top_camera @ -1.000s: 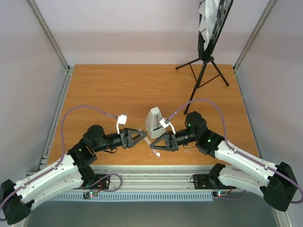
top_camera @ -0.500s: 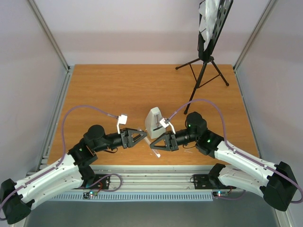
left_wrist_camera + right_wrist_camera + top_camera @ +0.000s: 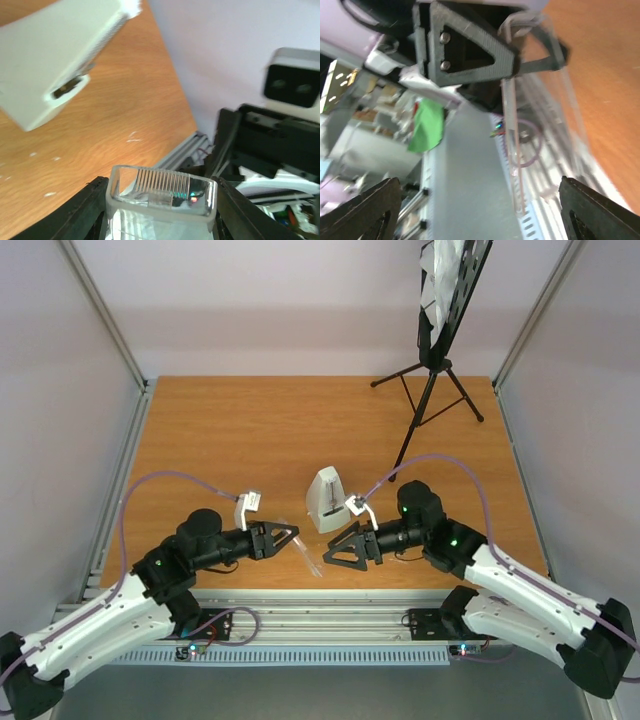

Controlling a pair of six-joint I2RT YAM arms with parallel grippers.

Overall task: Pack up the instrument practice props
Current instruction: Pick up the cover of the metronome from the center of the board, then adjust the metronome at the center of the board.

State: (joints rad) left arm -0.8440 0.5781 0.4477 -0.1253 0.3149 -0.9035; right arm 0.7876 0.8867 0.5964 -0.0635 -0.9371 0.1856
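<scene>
Handover is what you have just made, seen from above. A second ago your right claw (image 3: 336, 546) was pinched shut beside the metronome (image 3: 325, 500), with the left claw (image 3: 283, 538) facing it. Now the right one has sprung wide. The clear cover (image 3: 306, 556) sticks out from the left claw's tips, well above the counter (image 3: 230, 430).

The metronome stands upright in the middle of the counter, just beyond both claws, and looks uncovered. My reading is that the cover now sits in the hand that will refit it, so that step is not yet done. The music stand (image 3: 432, 390) is still up in the far right corner with the sheet-music pages (image 3: 440, 280) on its desk, well apart from both arms, so most of the packing is left.

From your left wrist, the clear cover lies between the two black fingers, which press on both its sides. The left claw is half closed and gripping it. The metronome's white body fills the upper left, apart from the cover.

From your right wrist, your own fingers sit in the two bottom corners, far apart, with nothing between them and touching nothing. Ahead, blurred, is the left claw with the cover jutting from it.
</scene>
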